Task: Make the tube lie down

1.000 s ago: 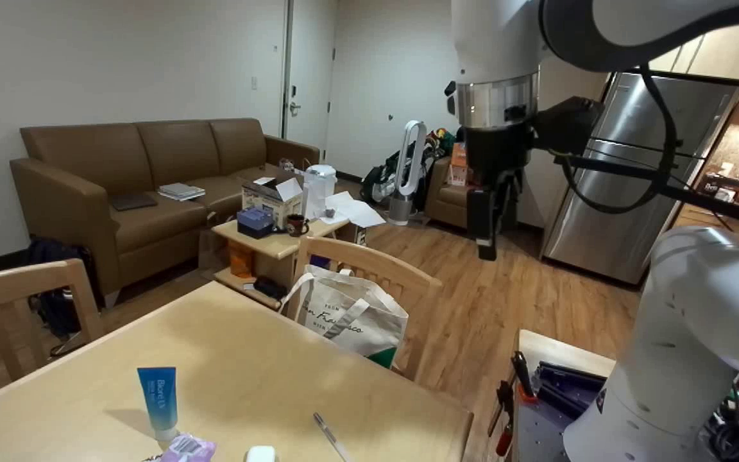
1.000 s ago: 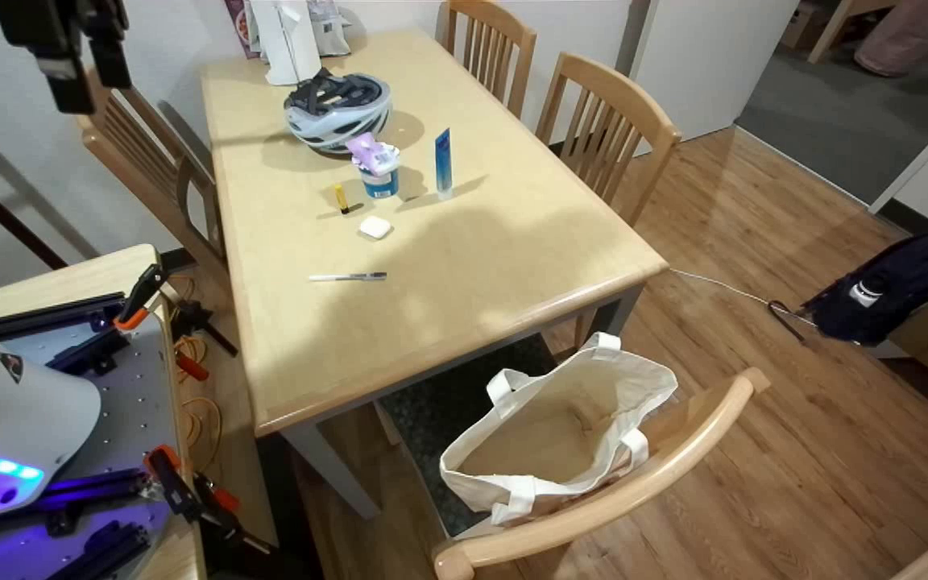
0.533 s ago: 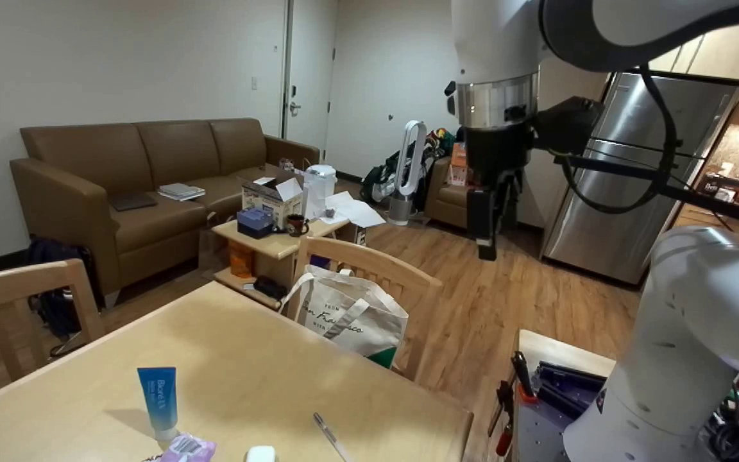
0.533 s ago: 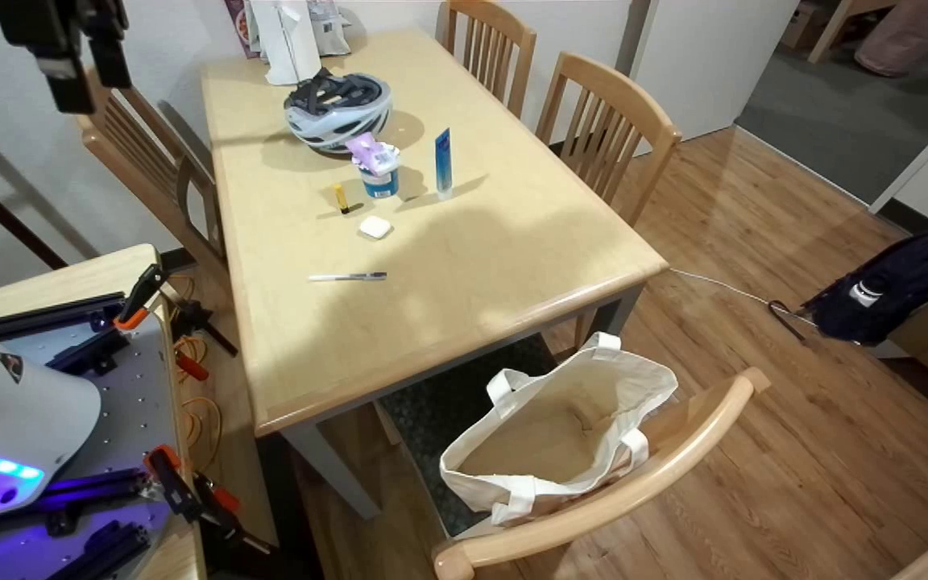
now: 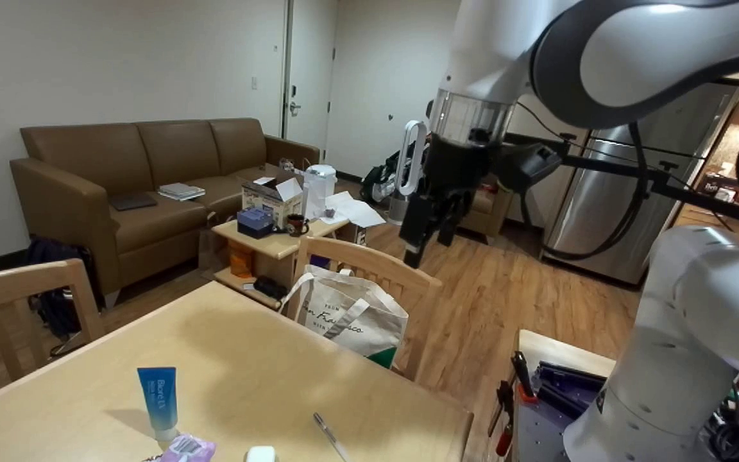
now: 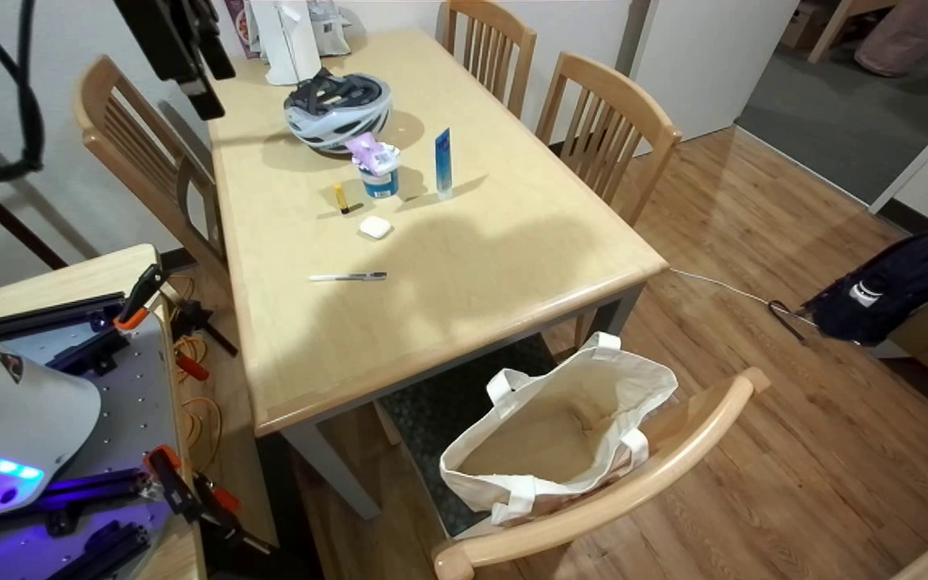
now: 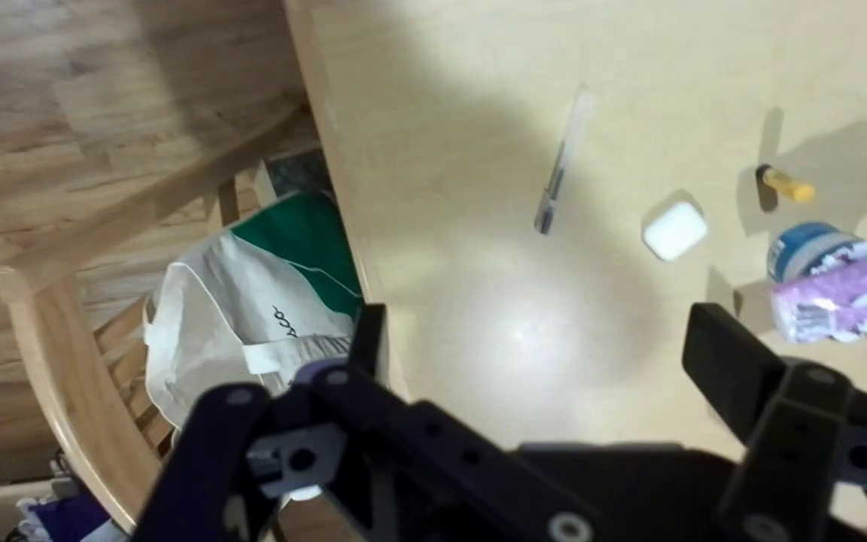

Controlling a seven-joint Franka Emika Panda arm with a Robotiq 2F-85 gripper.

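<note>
In the wrist view, a white object [image 7: 674, 231] is lying on the table [image 7: 471, 248]. A pen [image 7: 561, 165] is resting left of it, a tote bag [image 7: 257, 282] farther left, and right of it a purple packet [image 7: 847, 296] is topping a tub [image 7: 798, 247]. Below the object, the gripper [image 7: 540, 342] is gaping.

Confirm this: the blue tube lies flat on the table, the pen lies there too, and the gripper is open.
Not quite: the blue tube stands upright on the table, as both exterior views show. The pen does lie there, and the gripper is open.
</note>
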